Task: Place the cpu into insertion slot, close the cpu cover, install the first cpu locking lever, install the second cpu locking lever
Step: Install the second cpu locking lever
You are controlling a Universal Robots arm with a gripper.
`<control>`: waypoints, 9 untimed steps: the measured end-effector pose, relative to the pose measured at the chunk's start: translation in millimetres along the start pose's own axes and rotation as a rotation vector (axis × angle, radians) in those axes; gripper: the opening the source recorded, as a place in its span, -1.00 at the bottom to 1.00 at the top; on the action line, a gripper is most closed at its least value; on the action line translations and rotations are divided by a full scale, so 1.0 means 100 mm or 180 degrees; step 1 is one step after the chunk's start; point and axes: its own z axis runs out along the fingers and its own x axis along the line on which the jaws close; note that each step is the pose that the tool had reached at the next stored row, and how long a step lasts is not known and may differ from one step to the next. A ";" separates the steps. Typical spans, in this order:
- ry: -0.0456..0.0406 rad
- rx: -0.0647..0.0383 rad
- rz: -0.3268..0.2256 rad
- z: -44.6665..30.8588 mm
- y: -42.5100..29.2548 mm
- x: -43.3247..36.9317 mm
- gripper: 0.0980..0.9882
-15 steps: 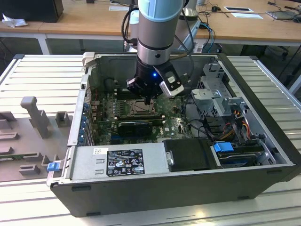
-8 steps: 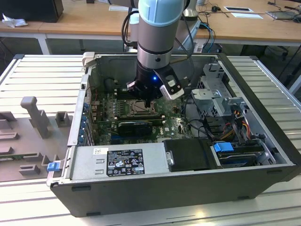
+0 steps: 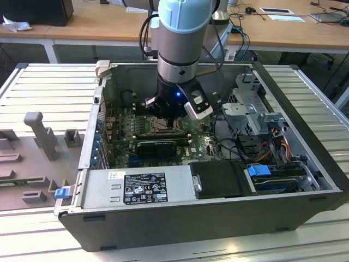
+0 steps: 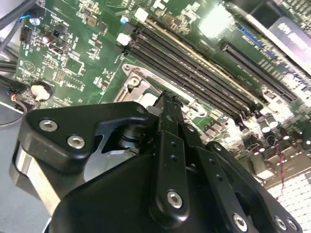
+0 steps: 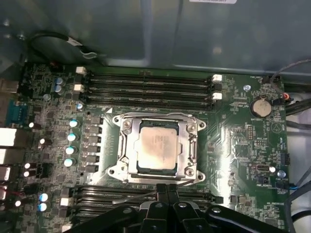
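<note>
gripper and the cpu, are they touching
Apart. In the first wrist view the cpu lies in the insertion slot, and the gripper tips end at the socket's edge, short of the chip.

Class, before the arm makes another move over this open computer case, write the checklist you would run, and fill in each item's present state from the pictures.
1. cpu lies in the insertion slot, square to it: ok.
2. cpu cover down around the chip: looks ok in the first wrist view.
3. Locking levers fastened: cannot tell; a thin lever lies along the socket's edge near the fingertips.
4. gripper empty, fingertips together: ok.
5. Gripper sits beside the socket, near the memory slots: ok.
6. Arm inside the computer case, apart from its walls: ok in the exterior view.
</note>
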 end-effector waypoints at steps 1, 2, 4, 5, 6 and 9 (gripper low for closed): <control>0.0000 0.0000 -0.0002 -0.001 -0.004 0.009 -0.98; 0.0001 0.0000 -0.0004 -0.002 -0.008 0.020 -0.98; 0.0002 -0.0001 -0.0009 -0.001 -0.016 0.056 -0.98; 0.0004 -0.0037 -0.0030 0.018 -0.017 0.204 -0.98; 0.0008 -0.0055 -0.0060 0.153 -0.034 0.342 -0.98; 0.0012 -0.0059 -0.0084 0.226 -0.047 0.353 -0.98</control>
